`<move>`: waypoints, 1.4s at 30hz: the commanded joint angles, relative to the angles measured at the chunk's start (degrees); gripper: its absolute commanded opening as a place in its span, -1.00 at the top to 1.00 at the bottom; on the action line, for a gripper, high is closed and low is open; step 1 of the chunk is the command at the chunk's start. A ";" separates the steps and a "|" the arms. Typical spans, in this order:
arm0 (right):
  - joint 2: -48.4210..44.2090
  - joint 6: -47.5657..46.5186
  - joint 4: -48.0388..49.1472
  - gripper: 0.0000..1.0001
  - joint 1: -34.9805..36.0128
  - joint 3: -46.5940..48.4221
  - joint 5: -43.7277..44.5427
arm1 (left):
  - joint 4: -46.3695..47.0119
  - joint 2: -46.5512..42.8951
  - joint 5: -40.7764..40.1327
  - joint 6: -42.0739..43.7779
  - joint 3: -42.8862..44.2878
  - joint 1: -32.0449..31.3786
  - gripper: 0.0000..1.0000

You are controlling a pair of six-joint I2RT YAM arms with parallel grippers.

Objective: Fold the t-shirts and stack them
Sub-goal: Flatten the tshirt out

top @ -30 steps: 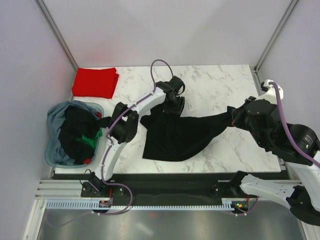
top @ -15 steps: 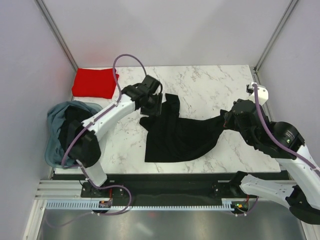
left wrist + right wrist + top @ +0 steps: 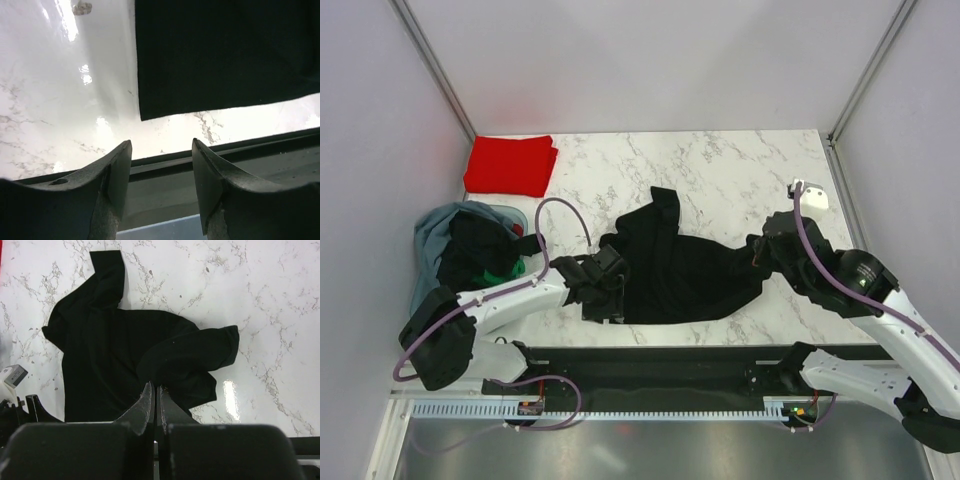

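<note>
The big black cloth t-shirt [image 3: 680, 275] is spread on the white marble table [image 3: 740, 170], long way left to right, with one sleeve pointed far. Its right end is pinched by the closed right gripper [image 3: 154, 390]. The left gripper [image 3: 161, 145] is held with fingers apart by the near-left corner, which is hidden from above.

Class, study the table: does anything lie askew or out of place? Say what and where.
The black shirt lies crumpled mid-table: one sleeve pokes toward the far edge and its right side bunches up at the shut right gripper. The red shirt, far left, is neatly folded.
</note>
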 commanded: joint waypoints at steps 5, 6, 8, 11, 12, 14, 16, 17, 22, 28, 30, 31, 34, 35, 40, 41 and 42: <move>-1.98 -0.35 3.46 1.00 -0.01 -1.93 -0.69 | 9.79 -0.27 -0.87 -8.46 -4.78 -0.77 -0.18; -2.06 -0.35 3.46 1.00 -0.10 -2.19 -0.69 | 10.40 0.43 -0.87 -8.46 -4.96 -0.77 -0.18; -2.41 -0.35 3.46 1.00 -0.10 -2.46 -0.61 | 10.76 2.28 -1.31 -8.81 -5.22 -0.77 -0.18; -2.77 -0.52 3.37 1.00 -0.10 -2.90 -0.60 | 11.37 2.81 -3.24 -9.77 -6.10 -0.86 -0.17; -2.85 -0.43 3.37 1.00 -0.10 -2.90 -0.60 | 11.37 2.55 -3.85 -10.12 -6.63 -0.77 -0.16; -3.03 -0.61 3.28 1.00 -0.10 -3.07 -0.52 | 11.37 2.02 -5.53 -10.83 -7.16 -0.77 -0.16; -3.12 -0.61 3.28 1.00 -0.10 -3.34 -0.43 | 11.37 2.10 -6.75 -11.27 -7.51 -0.77 -0.13; -3.12 -0.61 3.28 1.00 -0.10 -3.34 -0.25 | 11.37 2.54 -7.11 -11.44 -7.68 -0.77 -0.08; -3.12 -0.52 3.28 1.00 -0.10 -4.22 -0.17 | 13.04 3.60 -8.17 -11.36 -7.42 -0.77 0.17; -3.38 -0.61 3.28 1.00 -0.10 -4.31 0.27 | 13.40 1.94 -10.36 -10.48 -5.23 -0.77 0.90; -3.64 -1.13 3.20 1.00 -0.10 -3.96 0.80 | 12.35 -1.13 -10.89 -10.04 -4.18 -0.77 0.96; -3.73 -1.31 3.11 1.00 -0.10 -3.60 0.98 | 11.38 -2.28 -11.59 -9.78 -3.56 -0.68 0.96; -3.82 -2.19 2.32 1.00 -0.10 -1.32 2.47 | 6.90 -7.62 -13.08 -8.99 -0.49 -0.77 0.96; -3.82 -2.45 2.23 1.00 -0.10 -0.45 3.34 | 5.85 -9.30 -13.52 -8.72 0.48 -0.77 0.96; -3.56 -5.17 2.14 1.00 -0.10 7.55 5.72 | -2.67 -17.48 -16.07 -4.51 11.37 -0.77 0.96; -3.38 -5.70 2.14 1.00 -0.01 10.26 6.25 | -3.65 -19.50 -16.69 -3.81 15.22 -0.77 0.96; -3.21 -6.14 2.23 1.00 -0.10 11.68 6.86 | -4.79 -20.56 -17.21 -2.32 17.34 -0.77 0.96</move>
